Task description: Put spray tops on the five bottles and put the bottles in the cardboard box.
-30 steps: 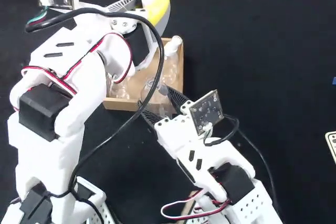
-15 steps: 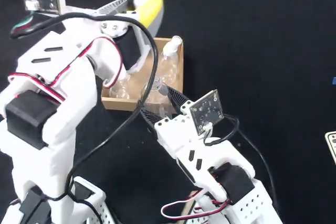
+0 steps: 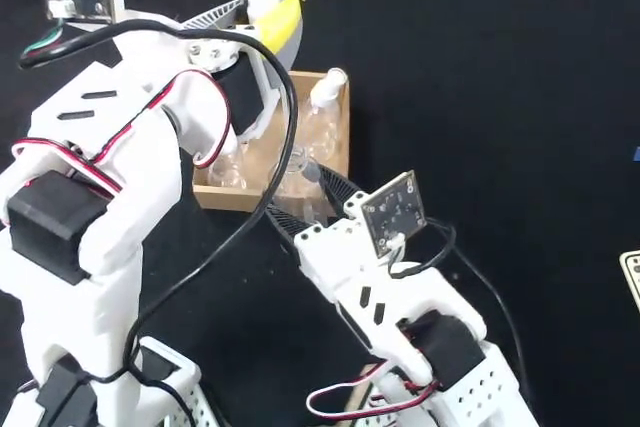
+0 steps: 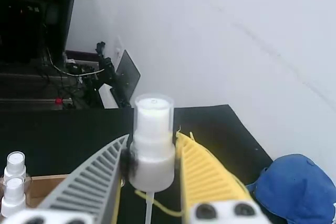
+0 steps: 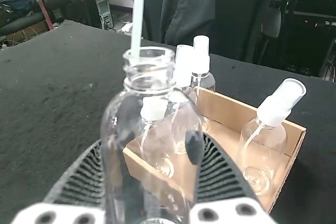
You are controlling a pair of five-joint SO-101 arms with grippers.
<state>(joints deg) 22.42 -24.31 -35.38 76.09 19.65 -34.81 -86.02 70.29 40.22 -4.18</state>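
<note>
Shifted left, the left gripper (image 4: 152, 145) clamps a white plastic spray top (image 4: 153, 129), its tube reaching the clear plastic bottle's (image 5: 149, 119) open neck. The right gripper (image 5: 147, 145) clamps that bottle beside the brown cardboard box's (image 5: 231, 107) near edge.

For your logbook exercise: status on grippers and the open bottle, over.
Right gripper shut on open bottle. Left gripper shut on spray top, tube at the bottle's mouth. Capped bottles in cardboard box.

Item: clear bottle (image 5: 149, 129), neck open, clamped between the fingers of right gripper (image 5: 147, 148); white tube (image 5: 137, 14) meeting neck rim. Cardboard box (image 5: 226, 109) ahead at one o'clock, holding spray-topped bottles (image 5: 265, 132).
</note>
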